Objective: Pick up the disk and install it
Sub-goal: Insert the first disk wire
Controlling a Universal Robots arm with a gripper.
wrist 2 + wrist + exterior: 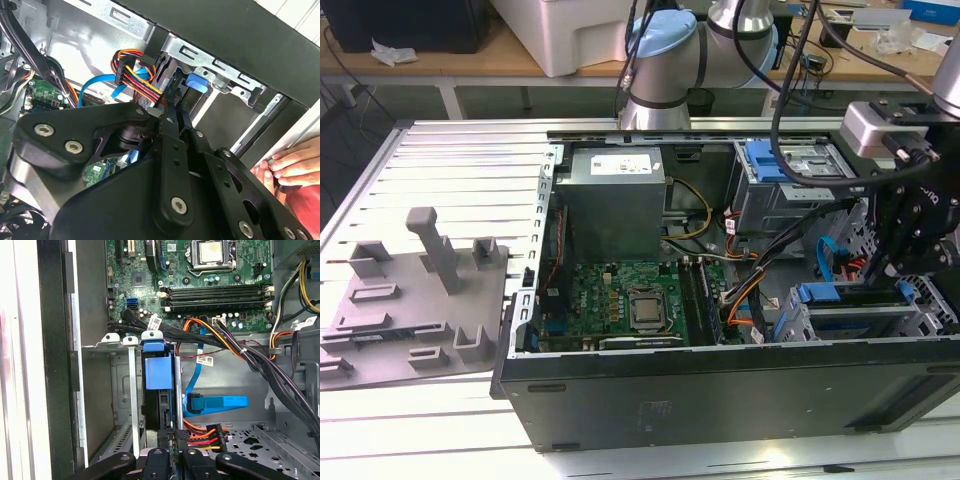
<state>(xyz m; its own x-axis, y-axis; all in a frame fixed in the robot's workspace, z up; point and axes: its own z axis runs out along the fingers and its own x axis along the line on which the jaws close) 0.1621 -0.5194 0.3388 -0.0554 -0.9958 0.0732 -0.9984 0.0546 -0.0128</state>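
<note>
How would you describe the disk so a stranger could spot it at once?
Find the open computer case, then the grey cage by its black wall, at the exterior view's right. The disk stands on edge in that cage. Its blue frame sets it apart from the bare grey dividers beside it and the flat blue cable.

The black metal computer case [720, 400] sits on the grey metal counter [460, 160]. A grey plastic tray [410, 300] lies at the exterior view's left of it. Inside, the black blue-railed disk [157, 372] stands in a grey metal bay [134, 390].
</note>
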